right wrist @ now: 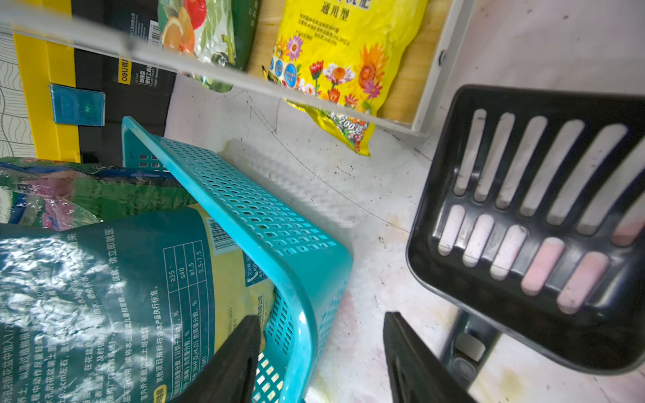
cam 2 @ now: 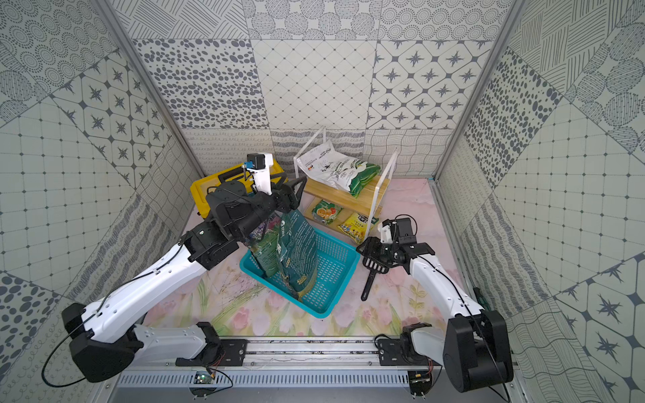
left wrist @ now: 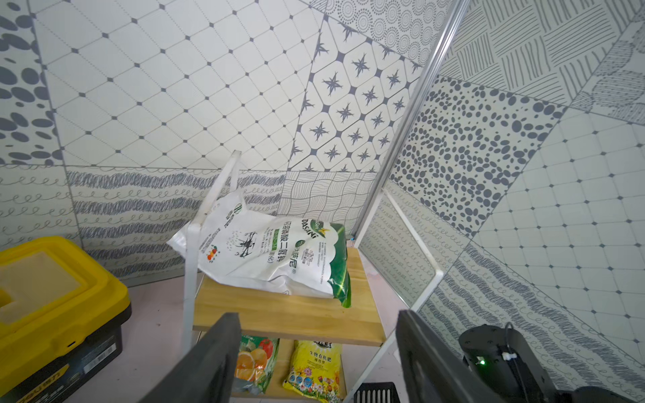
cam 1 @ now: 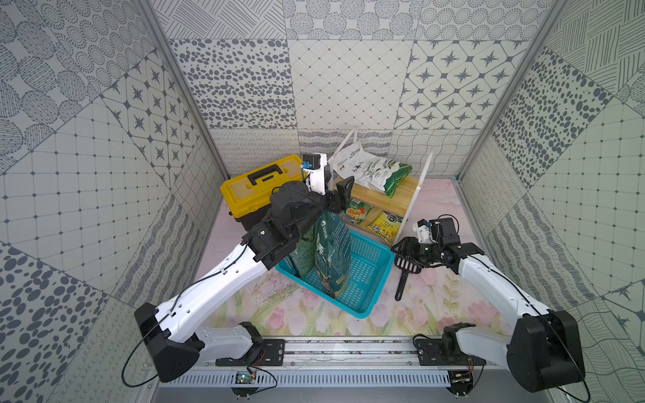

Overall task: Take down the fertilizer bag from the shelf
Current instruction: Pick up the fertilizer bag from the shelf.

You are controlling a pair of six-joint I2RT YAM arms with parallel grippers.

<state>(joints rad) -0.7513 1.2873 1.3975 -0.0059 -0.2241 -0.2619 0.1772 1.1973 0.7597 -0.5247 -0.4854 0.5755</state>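
The reach is in hand, not the grasp. The left gripper (left wrist: 317, 321) hovers just in front of the top board of the shelf (left wrist: 265, 314), jaws spread wide with nothing between them. It is aimed at the fertilizer bag (left wrist: 272, 258) — a white-and-green bag lying on that board, one end propped against a white side panel. In both top views the bag sits on the upper tier, untouched.

The next move, I judge, calls for going forward over the board's edge, closing on the near edge of the bag and drawing it out between the side panels. The bag looks soft and may sag or drag.

The right gripper (right wrist: 321, 319) hangs low over the tabletop (cam 1: 436, 314), between the teal basket (right wrist: 244, 223) and a black slotted scoop (right wrist: 523, 209), jaws apart and empty.

The tabletop wears a pale floral print — scuffed with dark marks in the right wrist view. A yellow packet (left wrist: 310, 370) and a fruit-printed one (left wrist: 254, 363) lie on the lower tier. A yellow toolbox (cam 1: 244, 190) stands beside the shelf, and dark green bags (cam 1: 331, 254) stand in the basket. Patterned grey-and-white panels wall three sides.
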